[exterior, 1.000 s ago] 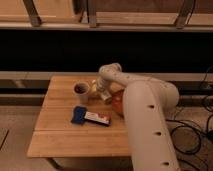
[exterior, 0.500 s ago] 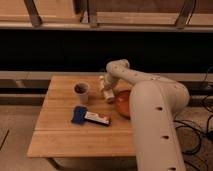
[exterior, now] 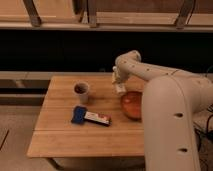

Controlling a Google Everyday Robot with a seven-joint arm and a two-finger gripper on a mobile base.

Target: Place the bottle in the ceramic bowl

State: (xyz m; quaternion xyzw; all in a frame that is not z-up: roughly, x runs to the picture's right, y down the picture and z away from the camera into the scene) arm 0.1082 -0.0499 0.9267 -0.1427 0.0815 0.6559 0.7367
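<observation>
The orange-red ceramic bowl (exterior: 133, 105) sits on the right part of the wooden table (exterior: 65, 135), partly hidden by my white arm. My gripper (exterior: 119, 83) hangs just above the bowl's far left rim, shut on the small pale bottle (exterior: 120, 89), which sticks out below it and is held clear of the table. The bottle is over the bowl's edge, not inside the bowl.
A small pale cup with a dark inside (exterior: 81, 92) stands left of the gripper. A flat blue-and-white box (exterior: 90, 117) lies in front of the cup. My bulky arm (exterior: 170, 125) covers the table's right side. A dark shelf runs behind the table.
My gripper has moved right with the bottle, from beside the cup to the bowl's left rim. The cup and box have stayed where they were; the bowl has shifted right.
</observation>
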